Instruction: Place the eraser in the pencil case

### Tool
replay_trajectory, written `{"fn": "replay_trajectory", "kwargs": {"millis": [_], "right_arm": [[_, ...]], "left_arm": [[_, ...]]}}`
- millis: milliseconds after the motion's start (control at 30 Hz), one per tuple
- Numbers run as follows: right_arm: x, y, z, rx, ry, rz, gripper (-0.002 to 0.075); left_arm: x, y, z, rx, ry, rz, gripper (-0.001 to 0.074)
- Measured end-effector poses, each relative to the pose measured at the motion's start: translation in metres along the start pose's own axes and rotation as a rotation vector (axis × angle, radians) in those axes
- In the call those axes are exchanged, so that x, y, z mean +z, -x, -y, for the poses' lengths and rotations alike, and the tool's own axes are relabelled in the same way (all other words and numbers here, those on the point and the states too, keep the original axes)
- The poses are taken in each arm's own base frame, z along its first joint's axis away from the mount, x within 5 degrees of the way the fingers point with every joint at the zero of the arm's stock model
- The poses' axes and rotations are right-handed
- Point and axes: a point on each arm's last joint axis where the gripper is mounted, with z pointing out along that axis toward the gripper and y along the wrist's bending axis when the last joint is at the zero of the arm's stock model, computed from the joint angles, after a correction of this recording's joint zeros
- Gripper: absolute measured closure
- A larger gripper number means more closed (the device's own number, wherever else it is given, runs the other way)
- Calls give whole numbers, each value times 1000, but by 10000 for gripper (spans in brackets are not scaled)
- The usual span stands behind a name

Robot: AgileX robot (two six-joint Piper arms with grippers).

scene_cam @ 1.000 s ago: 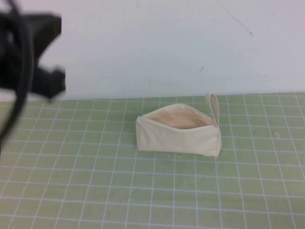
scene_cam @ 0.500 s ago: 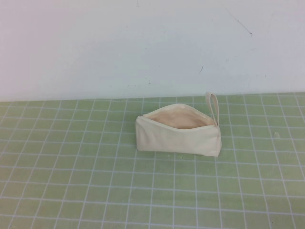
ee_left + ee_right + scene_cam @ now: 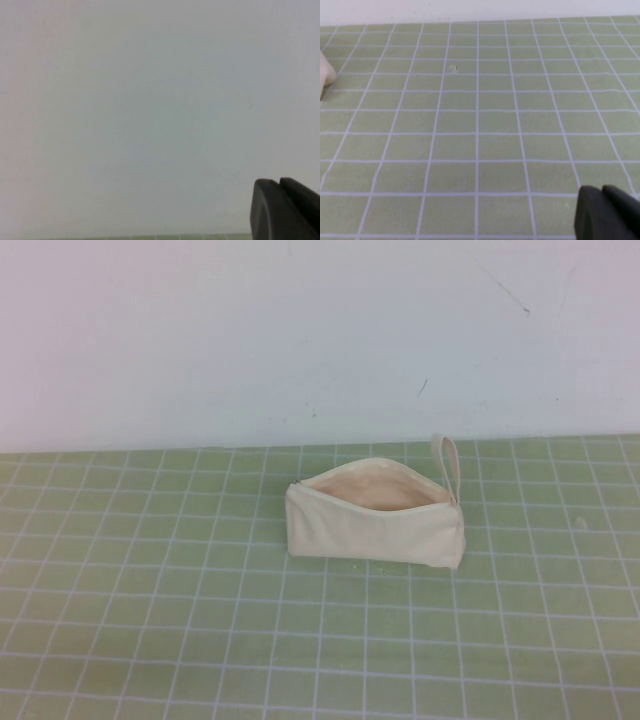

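Observation:
The cream-white pencil case (image 3: 372, 532) lies on the green grid mat (image 3: 150, 620) near the middle, its zip open and the beige lining showing, with the loop strap (image 3: 447, 466) at its right end. One corner of it shows in the right wrist view (image 3: 324, 75). The eraser is not in view anywhere. Neither arm shows in the high view. My left gripper (image 3: 279, 183) faces the white wall, its fingers together and holding nothing. My right gripper (image 3: 601, 189) hangs over bare mat to the right of the case, its fingers together and holding nothing.
A white wall (image 3: 320, 330) rises behind the mat. A small pale speck (image 3: 581, 522) lies on the mat right of the case, and it also shows in the right wrist view (image 3: 453, 68).
One second ago my left arm showed blurred at the upper left of the high view. It has since moved out of that view. The pencil case has not moved.

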Motion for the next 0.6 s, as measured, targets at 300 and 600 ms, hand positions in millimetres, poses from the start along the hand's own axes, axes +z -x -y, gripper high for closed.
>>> {"fn": "replay_trajectory", "kwargs": {"millis": [300, 600], "right_arm": [[0, 0, 0, 0, 0, 0, 726], [0, 0, 0, 0, 0, 0, 726]], "left_arm": [[-1, -25, -7, 10, 81, -66, 736], [-7, -54, -9, 0, 105, -339, 736]]}}
